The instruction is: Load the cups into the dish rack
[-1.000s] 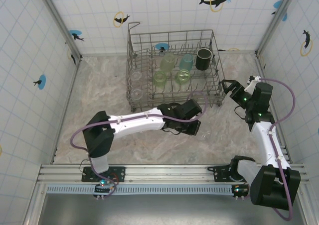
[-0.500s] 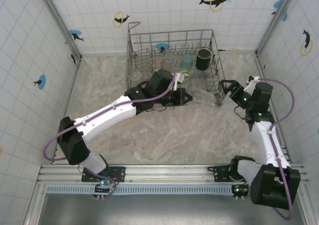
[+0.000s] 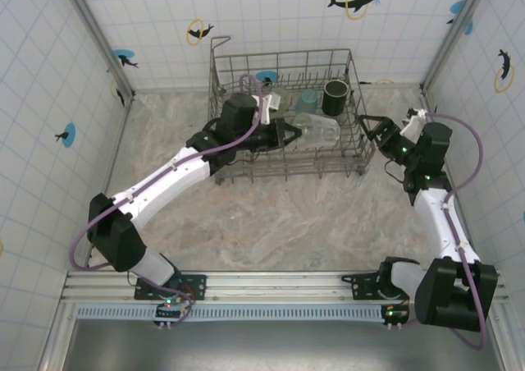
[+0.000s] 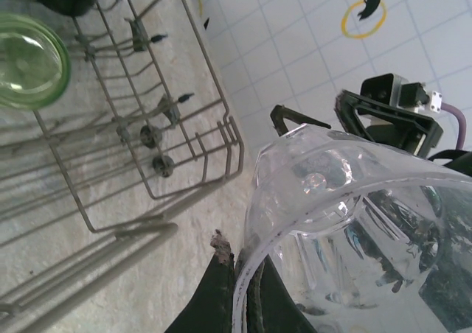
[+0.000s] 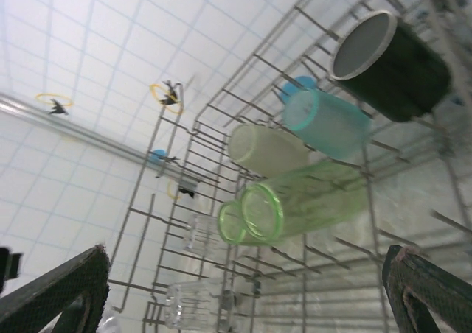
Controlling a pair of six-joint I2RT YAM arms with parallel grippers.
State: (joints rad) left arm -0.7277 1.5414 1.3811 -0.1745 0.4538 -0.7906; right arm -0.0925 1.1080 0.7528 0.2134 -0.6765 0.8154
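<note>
The dish rack [image 3: 216,108] stands at the back of the table. Inside lie a black mug [image 3: 334,97] [image 5: 387,60], a teal cup [image 3: 308,100] [image 5: 324,123], a pale green cup [image 5: 265,149], two green tumblers [image 5: 302,204] and two clear glasses [image 5: 195,303]. My left gripper [image 3: 289,133] [image 4: 237,274] hangs over the rack's middle, shut on the rim of another clear glass [image 3: 321,130] [image 4: 354,222]. My right gripper [image 3: 371,137] [image 5: 247,259] stands open just outside the rack's right wall, with nothing between its fingers [image 5: 63,289].
Tiled walls [image 3: 82,84] close in the marbled table [image 3: 271,223] on three sides. The left arm [image 3: 180,170] stretches diagonally across the table's left half. Upright tines and the rack's right wall [image 4: 221,119] lie close under the held glass.
My left arm has swung from the table in front of the rack up over its middle, carrying the clear glass. The right gripper has shifted slightly toward the back.
</note>
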